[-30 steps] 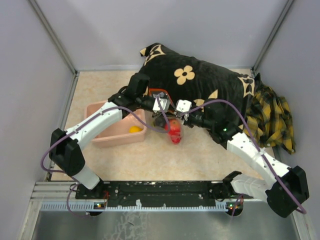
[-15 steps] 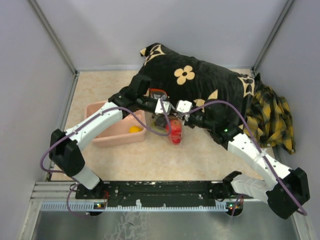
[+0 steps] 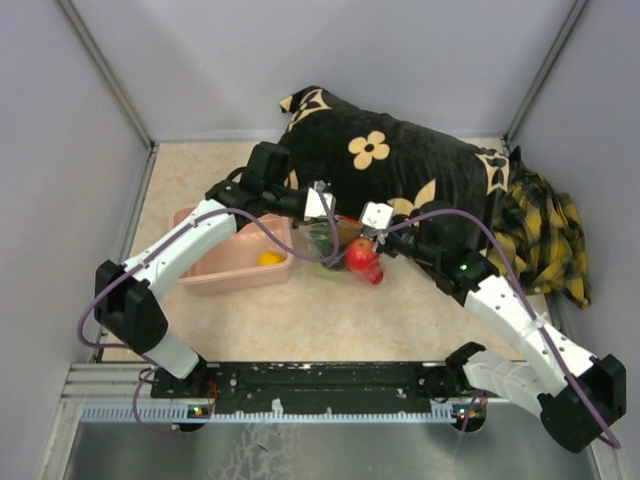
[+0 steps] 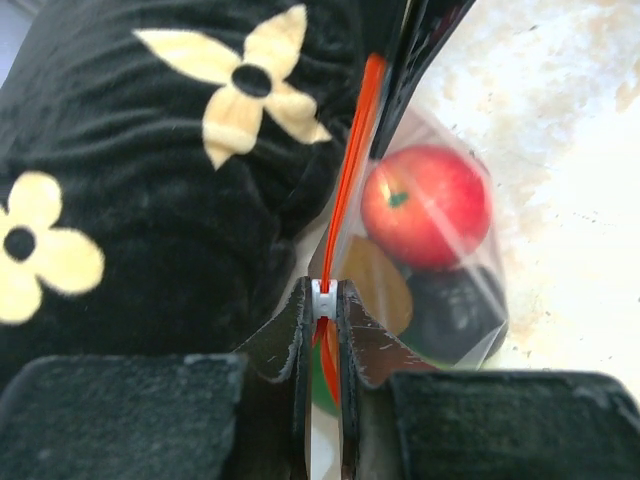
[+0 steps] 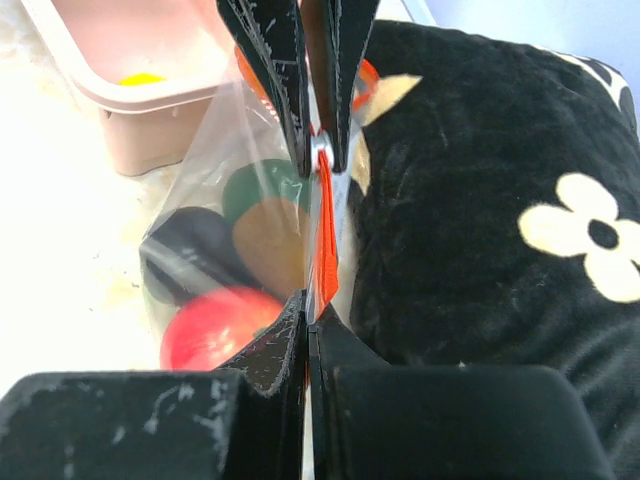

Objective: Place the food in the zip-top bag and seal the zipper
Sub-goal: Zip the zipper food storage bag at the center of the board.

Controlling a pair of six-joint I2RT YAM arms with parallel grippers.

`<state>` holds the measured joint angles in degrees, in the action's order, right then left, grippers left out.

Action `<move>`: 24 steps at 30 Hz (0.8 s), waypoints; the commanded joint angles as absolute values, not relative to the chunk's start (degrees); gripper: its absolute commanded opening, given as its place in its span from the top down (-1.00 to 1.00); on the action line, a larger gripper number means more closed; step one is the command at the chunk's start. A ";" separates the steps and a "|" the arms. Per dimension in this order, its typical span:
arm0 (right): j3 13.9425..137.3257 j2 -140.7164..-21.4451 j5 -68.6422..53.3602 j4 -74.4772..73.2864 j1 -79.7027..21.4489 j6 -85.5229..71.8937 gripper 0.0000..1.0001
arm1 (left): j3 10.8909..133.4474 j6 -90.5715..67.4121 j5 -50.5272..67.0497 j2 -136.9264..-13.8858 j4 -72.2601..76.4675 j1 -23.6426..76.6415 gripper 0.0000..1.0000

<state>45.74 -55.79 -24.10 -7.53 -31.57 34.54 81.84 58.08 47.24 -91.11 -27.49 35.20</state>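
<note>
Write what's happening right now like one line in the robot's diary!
left fingers: shut on zipper | right fingers: shut on zipper, other end | bag: food inside | pink tub: yellow piece inside

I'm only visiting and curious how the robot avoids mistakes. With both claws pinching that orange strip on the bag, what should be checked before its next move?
1. Left gripper clamped on the zipper: ok.
2. Right gripper clamped on the zipper too: ok.
3. Zipper straight between the two grippers: ok.
4. Zip-top bag holds food, such as the red apple: ok.
5. All food bagged: not ok; a yellow piece lies in the pink tub.
6. Zipper sealed along its whole length: cannot tell.
</note>
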 commanded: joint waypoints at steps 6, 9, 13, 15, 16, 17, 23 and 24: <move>46.50 -52.58 -24.62 -8.09 -29.18 34.33 1.00 | 83.37 59.38 43.50 -89.15 -30.22 31.43 1.00; 47.47 -53.11 -26.13 -7.67 -29.18 33.03 0.50 | 84.14 58.50 47.18 -88.99 -30.08 31.58 1.00; 50.45 -55.24 -28.71 -9.46 -29.19 32.01 0.12 | 85.27 57.25 49.39 -88.96 -29.97 32.34 1.00; 51.54 -56.30 -30.02 -9.72 -29.18 31.40 0.09 | 85.49 56.96 50.06 -88.86 -29.93 33.04 1.00; 51.78 -56.75 -30.54 -9.52 -29.18 31.27 0.08 | 85.62 56.80 50.36 -88.86 -29.82 33.50 0.99; 51.92 -57.06 -30.91 -8.87 -29.21 31.02 0.08 | 85.71 56.62 50.62 -88.88 -29.80 33.86 0.99; 54.91 -60.19 -32.17 -8.83 -29.23 31.08 0.03 | 86.97 55.90 51.50 -89.21 -29.79 35.96 0.99; 56.03 -61.03 -32.72 -10.44 -29.18 31.31 0.04 | 87.15 55.90 51.58 -89.25 -29.79 36.26 0.98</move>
